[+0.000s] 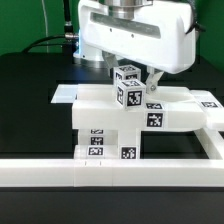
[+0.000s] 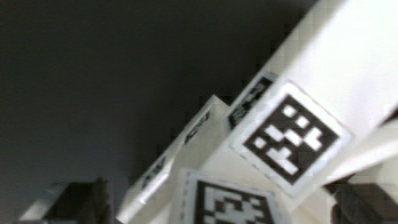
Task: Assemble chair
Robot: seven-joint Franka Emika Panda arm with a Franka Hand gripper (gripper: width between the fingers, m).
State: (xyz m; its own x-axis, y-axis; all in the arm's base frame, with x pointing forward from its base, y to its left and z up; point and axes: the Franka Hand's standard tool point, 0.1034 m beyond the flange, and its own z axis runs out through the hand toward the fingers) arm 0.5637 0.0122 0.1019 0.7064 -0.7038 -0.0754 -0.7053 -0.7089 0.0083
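The chair assembly (image 1: pixel 118 125) stands on the black desk (image 1: pixel 30 110), just behind the long white border rail (image 1: pixel 110 172) and between its arms. It consists of a broad white block carrying several fiducial tags, with a smaller tagged post (image 1: pixel 128 88) rising from its upper face. The claw (image 1: pixel 140 72) hangs directly over that post; in the exterior view the fingers show plainly below the wrist housing, spread on either side of the post, so the claw is clearly open. In the wrist view, dark fingertips show at both lower corners, and the tagged white faces of the chair (image 2: pixel 285 135) fill the right and lower part of the frame, apart from those fingertips; this suggests the claw is released and holds nothing. Judged from this, the step in hand is taking a fresh grip on the post. To perform it well, keep the claw centred on the post axis, avoid any sideways drift that could drag a finger against the part, and confirm that the post remains upright and flush before closing the fingers.
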